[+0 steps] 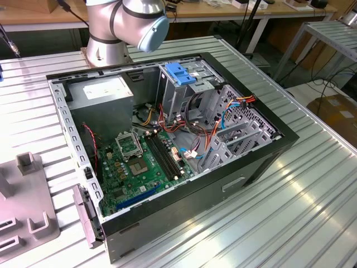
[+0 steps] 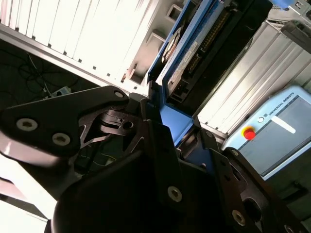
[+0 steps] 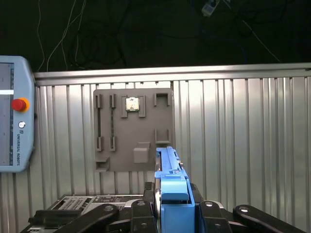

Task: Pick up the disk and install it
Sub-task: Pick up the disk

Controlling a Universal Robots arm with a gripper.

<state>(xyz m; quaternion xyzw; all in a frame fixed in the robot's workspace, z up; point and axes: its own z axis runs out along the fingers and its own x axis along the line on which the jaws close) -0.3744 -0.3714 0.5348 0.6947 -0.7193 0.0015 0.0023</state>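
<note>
My gripper [image 3: 172, 216] is shut on the disk [image 3: 170, 187], which shows edge-on in the first wrist view as a blue carrier rail between the black fingers [image 3: 140, 213]. In the second wrist view the disk [image 2: 194, 53] reaches away from the gripper [image 2: 182, 133], its blue rail and dark connector edge visible. The disk hangs above the ribbed metal table, apart from the grey fixture plate [image 3: 133, 128].
The open computer case [image 1: 167, 139] lies on the table with a drive cage with a blue handle [image 1: 181, 72], a grey power supply [image 1: 106, 92] and the motherboard. The arm's base [image 1: 120, 28] stands behind it. A teach pendant [image 3: 12, 116] and the grey fixture plate [image 1: 22, 206] lie nearby.
</note>
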